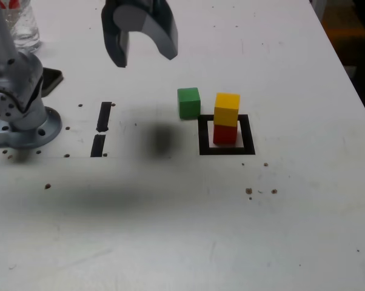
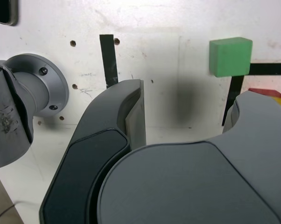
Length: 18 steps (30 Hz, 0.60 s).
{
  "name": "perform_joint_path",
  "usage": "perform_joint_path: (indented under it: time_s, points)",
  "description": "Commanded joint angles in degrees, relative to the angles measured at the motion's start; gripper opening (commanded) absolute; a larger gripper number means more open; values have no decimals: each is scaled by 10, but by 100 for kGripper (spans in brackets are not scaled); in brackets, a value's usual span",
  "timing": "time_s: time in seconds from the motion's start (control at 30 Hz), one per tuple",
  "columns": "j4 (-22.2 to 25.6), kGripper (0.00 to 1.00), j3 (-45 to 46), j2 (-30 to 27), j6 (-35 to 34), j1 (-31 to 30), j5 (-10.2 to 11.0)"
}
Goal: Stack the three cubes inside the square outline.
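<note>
1. The square outline (image 1: 226, 150) lies right of the worktop's middle in the exterior view. The red cube (image 1: 225, 134) stands inside it with the yellow cube (image 1: 227, 108) on top.
2. The green cube (image 1: 188, 102) rests on the worktop (image 1: 170, 230) just outside the outline's far-left corner, close beside the stack but apart from it.
3. My pincer (image 1: 143, 53) hangs above the worktop toward its far edge, jaws apart and holding nothing.
4. Risk: the green cube sits near the stack. A wide descent could let my outer jaw clip the yellow cube and topple it.
5. Risk: the yellow cube looks slightly turned on the red one. An off-centre placement of the green cube could tip the column.
6. Risk: an uneven grip could skew the green cube on release.
</note>
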Motion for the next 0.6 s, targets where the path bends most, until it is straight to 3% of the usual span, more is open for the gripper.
perform_joint_path:
  time_s: [0.0,0.23,0.57]
  points:
    - [-12,72,13,1,2,8,-5]
    - [-58,72,23,46,15,26,-27]
    - [-79,72,-13,121,34,47,-30]
